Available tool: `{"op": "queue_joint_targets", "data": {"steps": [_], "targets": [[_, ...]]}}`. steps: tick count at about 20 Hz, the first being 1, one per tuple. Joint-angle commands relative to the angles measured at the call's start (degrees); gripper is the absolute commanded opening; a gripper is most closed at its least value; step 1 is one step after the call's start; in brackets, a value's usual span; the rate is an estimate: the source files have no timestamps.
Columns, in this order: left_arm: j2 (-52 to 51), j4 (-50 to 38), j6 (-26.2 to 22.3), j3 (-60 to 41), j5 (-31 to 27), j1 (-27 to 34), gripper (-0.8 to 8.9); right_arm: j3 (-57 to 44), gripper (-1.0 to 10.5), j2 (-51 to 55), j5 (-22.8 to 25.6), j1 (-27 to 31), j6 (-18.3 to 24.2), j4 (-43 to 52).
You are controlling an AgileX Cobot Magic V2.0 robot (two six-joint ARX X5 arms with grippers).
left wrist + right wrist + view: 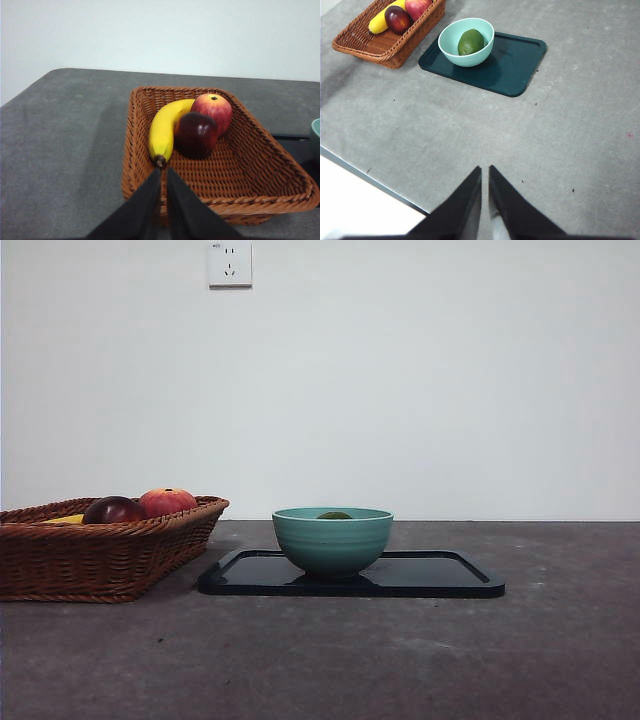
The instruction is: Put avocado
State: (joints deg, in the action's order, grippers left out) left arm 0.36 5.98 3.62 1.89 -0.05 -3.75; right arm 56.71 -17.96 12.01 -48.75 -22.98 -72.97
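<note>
Dull green and matte, the avocado (470, 42) lies in the teal bowl (451, 49), its long axis tilted toward the rim. The bowl stands on a dark tray (517, 67). Beside it, a wicker basket (260, 165) holds banana (166, 128), maroon fruit (196, 135) and red-orange fruit (212, 110). Left gripper (163, 175) and right gripper (485, 172) hang clenched, empty, above the worktop (580, 130).

- Left gripper (163, 172): two matte black jaws, tapering to slim pointed tips
- Right gripper (485, 170): same black wedge-shaped pair, plain, unmarked
</note>
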Motion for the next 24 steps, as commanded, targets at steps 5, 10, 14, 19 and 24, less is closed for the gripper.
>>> {"op": "queue_joint_targets", "data": {"steps": [5, 10, 14, 19, 24], "targets": [[-0.20, 5.14, -0.92, -1.27, -0.46, 0.74, 0.18, 0.28, 0.2, -0.15, 0.07, -0.63, -0.37, 0.72], [-0.20, 5.01, -1.64, -1.27, -0.44, 0.85, 0.18, 0.28, 0.2, -0.15, 0.09, -0.63, -0.37, 0.72], [-0.20, 4.96, -1.64, -1.27, -0.44, 0.85, 0.18, 0.28, 0.2, -0.15, 0.07, -0.63, -0.37, 0.72], [-0.17, 4.96, -1.62, -1.27, -0.42, 0.85, 0.18, 0.28, 0.2, -0.15, 0.07, -0.63, -0.37, 0.72], [-0.17, 4.96, -1.64, -1.27, -0.42, 0.85, 0.18, 0.28, 0.2, -0.15, 0.07, -0.63, -0.37, 0.72]]}}
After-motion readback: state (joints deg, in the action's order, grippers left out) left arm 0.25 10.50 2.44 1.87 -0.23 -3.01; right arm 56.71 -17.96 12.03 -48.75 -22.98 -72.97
